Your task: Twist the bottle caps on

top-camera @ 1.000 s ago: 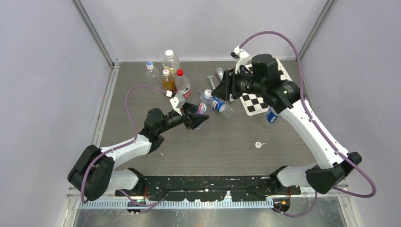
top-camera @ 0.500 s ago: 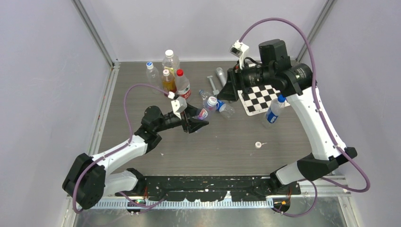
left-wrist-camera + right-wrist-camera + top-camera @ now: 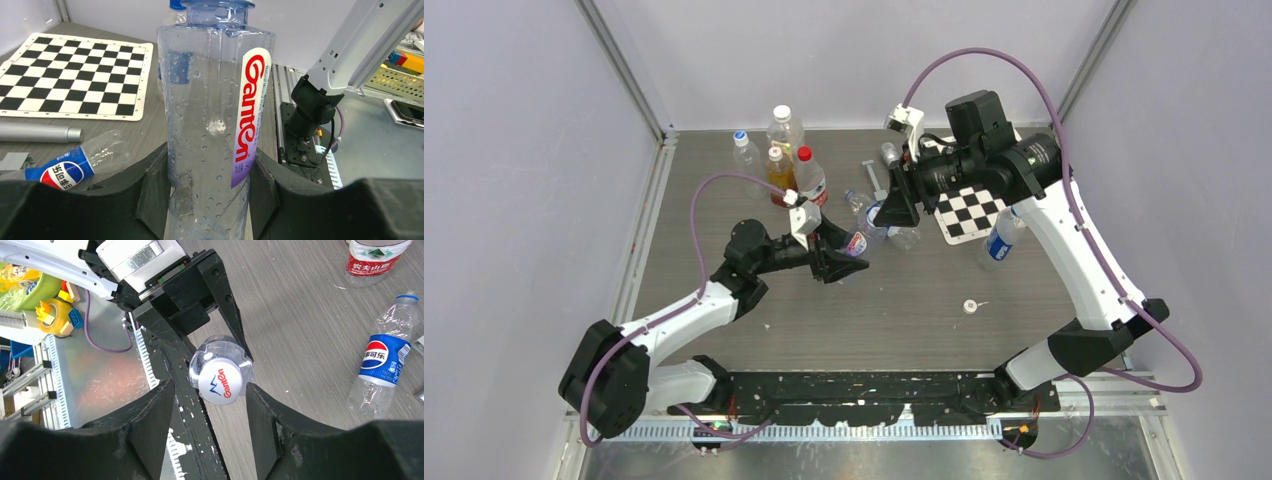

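Observation:
My left gripper (image 3: 839, 255) is shut on a clear bottle (image 3: 856, 240) with a white and purple label and holds it upright; its fingers (image 3: 155, 190) press both sides of the bottle (image 3: 210, 125). A white cap (image 3: 221, 381) with red lettering sits on that bottle's mouth. My right gripper (image 3: 886, 212) hangs over it, open, with the cap between its fingers (image 3: 150, 420), not touching. A Pepsi-labelled bottle (image 3: 380, 360) lies uncapped on the table. A blue-labelled bottle (image 3: 998, 243) with a blue cap stands at the right. A loose white cap (image 3: 970, 306) lies on the table.
An amber-liquid bottle (image 3: 776, 170), a red-capped bottle (image 3: 809, 180) and two clear bottles (image 3: 784, 125) stand at the back left. A checkerboard (image 3: 969, 205) lies at the back right, with a grey cylinder (image 3: 889, 153) beside it.
My right gripper has turned and sits over the held bottle's cap. My left gripper has shifted the bottle slightly toward the front and more upright.

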Controlling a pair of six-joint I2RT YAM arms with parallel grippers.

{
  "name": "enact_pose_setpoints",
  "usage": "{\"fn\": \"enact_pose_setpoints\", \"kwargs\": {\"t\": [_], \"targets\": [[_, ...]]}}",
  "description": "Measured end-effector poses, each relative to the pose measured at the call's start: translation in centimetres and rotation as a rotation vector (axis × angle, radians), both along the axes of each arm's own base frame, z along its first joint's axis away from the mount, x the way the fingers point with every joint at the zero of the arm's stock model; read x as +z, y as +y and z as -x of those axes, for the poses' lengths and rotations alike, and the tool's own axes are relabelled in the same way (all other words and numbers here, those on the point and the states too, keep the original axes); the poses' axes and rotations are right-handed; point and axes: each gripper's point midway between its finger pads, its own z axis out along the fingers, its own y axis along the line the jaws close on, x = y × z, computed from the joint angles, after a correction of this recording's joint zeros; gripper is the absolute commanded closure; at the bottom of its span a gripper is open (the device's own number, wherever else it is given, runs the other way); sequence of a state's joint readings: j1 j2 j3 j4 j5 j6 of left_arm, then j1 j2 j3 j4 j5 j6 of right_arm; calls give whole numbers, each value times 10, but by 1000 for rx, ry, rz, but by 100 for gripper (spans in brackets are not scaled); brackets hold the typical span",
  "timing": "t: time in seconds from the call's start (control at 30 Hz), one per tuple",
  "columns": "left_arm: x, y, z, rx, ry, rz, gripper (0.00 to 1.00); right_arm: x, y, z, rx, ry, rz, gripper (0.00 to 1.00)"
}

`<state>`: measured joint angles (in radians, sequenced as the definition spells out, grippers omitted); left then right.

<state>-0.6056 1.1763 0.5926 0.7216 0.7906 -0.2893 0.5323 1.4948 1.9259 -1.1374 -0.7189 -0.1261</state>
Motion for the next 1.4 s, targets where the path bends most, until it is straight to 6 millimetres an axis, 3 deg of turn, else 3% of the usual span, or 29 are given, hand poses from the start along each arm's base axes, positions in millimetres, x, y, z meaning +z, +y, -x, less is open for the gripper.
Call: {"fn": "enact_pose_setpoints", "kwargs": {"t": [0.5, 0.77, 0.93, 0.97, 1.2, 1.4], "targets": [[2, -2, 0, -15, 14, 3, 100, -9, 3, -2, 7, 0, 28, 55], [1, -2, -1, -10, 14, 0, 100, -11, 3, -4, 4, 2, 35, 75], [-3, -6, -14, 67, -44, -39, 100, -15, 2, -13, -44, 0, 50, 89], [-4, -6, -18, 94, -59, -54, 100, -17, 1, -17, -69, 6, 55, 93], [-39, -7, -51, 408, -248, -298, 100, -56, -6, -42, -374, 186, 100, 99], [-67, 6, -82, 707, -585, -631, 100, -96, -3, -55, -677, 460, 45, 99]]}}
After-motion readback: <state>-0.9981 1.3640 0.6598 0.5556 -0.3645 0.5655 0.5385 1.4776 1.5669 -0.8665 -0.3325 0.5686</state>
